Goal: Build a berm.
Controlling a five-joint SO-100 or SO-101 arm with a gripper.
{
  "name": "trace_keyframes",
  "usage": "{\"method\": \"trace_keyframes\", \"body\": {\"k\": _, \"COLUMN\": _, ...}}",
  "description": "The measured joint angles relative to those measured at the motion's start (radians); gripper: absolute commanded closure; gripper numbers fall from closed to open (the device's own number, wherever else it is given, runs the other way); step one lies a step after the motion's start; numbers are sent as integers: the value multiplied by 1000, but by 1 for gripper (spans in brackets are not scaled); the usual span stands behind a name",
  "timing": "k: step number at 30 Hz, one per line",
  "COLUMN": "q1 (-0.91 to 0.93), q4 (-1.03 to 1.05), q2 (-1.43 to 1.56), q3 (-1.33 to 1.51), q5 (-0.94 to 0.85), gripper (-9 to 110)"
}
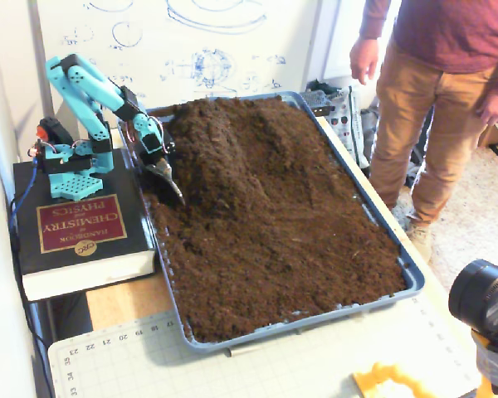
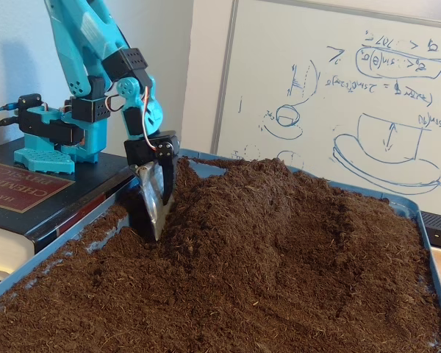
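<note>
The berm [image 1: 220,145] is a rounded ridge of dark brown crumbly soil running through the far half of the blue tray [image 1: 385,230]. In the low fixed view the berm [image 2: 257,198] rises above the flatter soil bed [image 2: 206,301]. My teal arm's gripper [image 1: 173,184] carries a silver metal blade with a black finger lying against it. The gripper [image 2: 160,217] is shut and points down, its blade tip dug into the soil at the berm's left foot, close to the tray's left rim.
The arm's base stands on a thick black book [image 1: 75,228] left of the tray. A person [image 1: 432,91] stands at the tray's right side. A whiteboard [image 2: 338,95] is behind. A cutting mat [image 1: 232,373] and a black camera [image 1: 481,298] lie in front.
</note>
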Motion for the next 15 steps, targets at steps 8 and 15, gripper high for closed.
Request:
{"method": "trace_keyframes", "body": {"k": 8, "q1": -5, "q4": 0, "q2": -118, "q3": -118, "q5": 8, "gripper": 101}}
{"method": "trace_keyframes", "body": {"k": 15, "q1": -12, "q4": 0, "q2": -123, "q3": -163, "q5": 8, "gripper": 101}}
